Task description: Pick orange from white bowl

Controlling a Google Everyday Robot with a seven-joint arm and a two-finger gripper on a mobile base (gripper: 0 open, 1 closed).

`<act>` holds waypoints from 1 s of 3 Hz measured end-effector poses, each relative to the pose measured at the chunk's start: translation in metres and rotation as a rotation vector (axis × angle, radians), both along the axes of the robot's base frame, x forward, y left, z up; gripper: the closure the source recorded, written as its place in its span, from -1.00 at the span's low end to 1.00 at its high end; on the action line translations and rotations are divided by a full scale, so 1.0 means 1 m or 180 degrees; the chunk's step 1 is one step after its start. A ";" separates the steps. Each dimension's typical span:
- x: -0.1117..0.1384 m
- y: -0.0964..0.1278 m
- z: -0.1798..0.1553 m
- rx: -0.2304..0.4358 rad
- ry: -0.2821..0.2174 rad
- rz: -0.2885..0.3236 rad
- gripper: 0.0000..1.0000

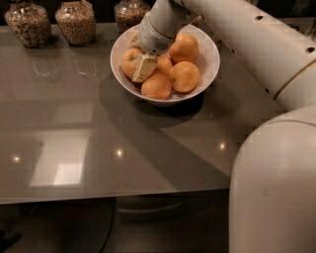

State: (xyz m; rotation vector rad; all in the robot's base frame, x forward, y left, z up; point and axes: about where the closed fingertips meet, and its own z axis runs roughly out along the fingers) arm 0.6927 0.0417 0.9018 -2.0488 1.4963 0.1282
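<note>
The white bowl (210, 58) stands at the back middle of the grey table and holds several oranges. One orange (184, 48) lies at the back right, one (184, 76) at the front right, one (156, 86) at the front, and one (129, 60) at the left. My gripper (143, 67) reaches down from the white arm into the left half of the bowl, its cream tip between the left orange and a middle orange (164, 64). The wrist hides the back left of the bowl.
Three glass jars of grain stand along the table's back edge: one (28, 22) at far left, one (75, 21) beside it, one (129, 12) just behind the bowl. The arm's large white body (274, 183) fills the lower right. The table's front edge (98, 198) runs across the bottom.
</note>
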 end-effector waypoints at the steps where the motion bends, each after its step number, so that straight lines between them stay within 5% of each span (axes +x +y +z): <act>1: 0.000 0.000 0.000 -0.0001 -0.0001 0.0000 0.79; 2: 0.000 -0.002 0.001 -0.0035 -0.0038 -0.0011 1.00; 3: -0.008 -0.011 0.023 0.0166 -0.0225 0.0060 1.00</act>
